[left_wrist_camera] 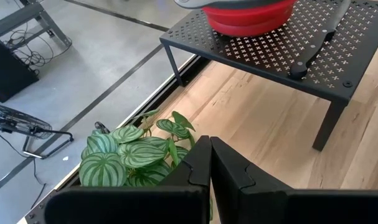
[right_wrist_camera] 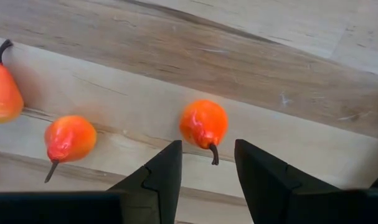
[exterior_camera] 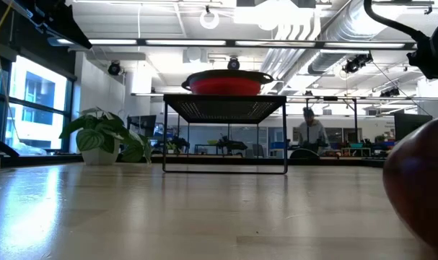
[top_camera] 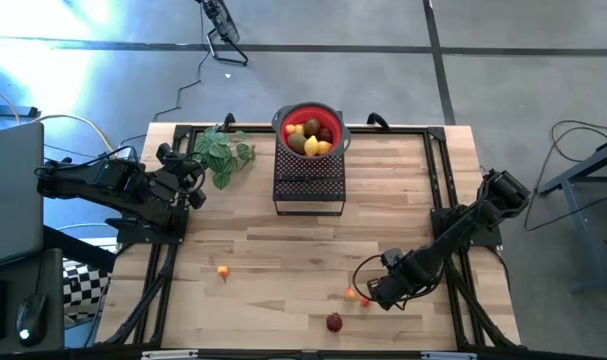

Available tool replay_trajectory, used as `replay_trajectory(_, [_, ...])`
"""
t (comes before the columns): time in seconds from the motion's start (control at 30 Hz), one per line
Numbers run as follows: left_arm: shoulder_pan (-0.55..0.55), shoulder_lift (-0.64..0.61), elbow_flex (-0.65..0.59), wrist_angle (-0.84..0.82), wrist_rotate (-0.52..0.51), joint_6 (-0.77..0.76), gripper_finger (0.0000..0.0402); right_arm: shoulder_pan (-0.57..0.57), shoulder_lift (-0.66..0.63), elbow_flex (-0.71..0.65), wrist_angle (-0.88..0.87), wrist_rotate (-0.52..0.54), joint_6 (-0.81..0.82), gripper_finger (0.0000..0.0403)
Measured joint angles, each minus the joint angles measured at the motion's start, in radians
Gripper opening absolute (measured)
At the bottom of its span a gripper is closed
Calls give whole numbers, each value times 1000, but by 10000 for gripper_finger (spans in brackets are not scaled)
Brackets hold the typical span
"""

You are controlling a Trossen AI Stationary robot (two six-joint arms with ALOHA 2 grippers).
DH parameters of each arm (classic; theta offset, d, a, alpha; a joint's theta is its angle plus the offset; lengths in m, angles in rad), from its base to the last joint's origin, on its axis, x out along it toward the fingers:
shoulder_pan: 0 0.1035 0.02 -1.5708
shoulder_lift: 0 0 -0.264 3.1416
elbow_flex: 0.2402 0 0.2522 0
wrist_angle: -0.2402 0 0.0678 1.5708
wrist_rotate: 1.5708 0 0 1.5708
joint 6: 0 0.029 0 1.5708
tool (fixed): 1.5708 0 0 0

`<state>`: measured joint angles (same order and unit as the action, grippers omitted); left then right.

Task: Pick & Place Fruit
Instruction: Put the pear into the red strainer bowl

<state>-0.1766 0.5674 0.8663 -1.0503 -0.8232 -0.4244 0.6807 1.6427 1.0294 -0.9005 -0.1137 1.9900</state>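
Orange fruit (right_wrist_camera: 203, 123) before lowered right tool (right_wrist_camera: 207, 171).

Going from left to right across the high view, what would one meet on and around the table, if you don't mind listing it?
left gripper → leafy plant → lone orange fruit → red bowl of fruit on the black mesh stand → dark red fruit → right gripper, low over small orange fruits.
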Motion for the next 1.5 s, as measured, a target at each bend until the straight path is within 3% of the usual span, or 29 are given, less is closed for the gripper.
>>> replay_trajectory(0.2, [0, 0, 0, 0, 0, 0, 0, 0, 0, 0, 0, 3, 0, 135])
replay_trajectory(0.6, [0, 0, 0, 0, 0, 0, 0, 0, 0, 0, 24, 0, 0, 76])
replay_trajectory(1.5, [0, 0, 0, 0, 0, 0, 0, 0, 0, 0, 21, -18, 3, 64])
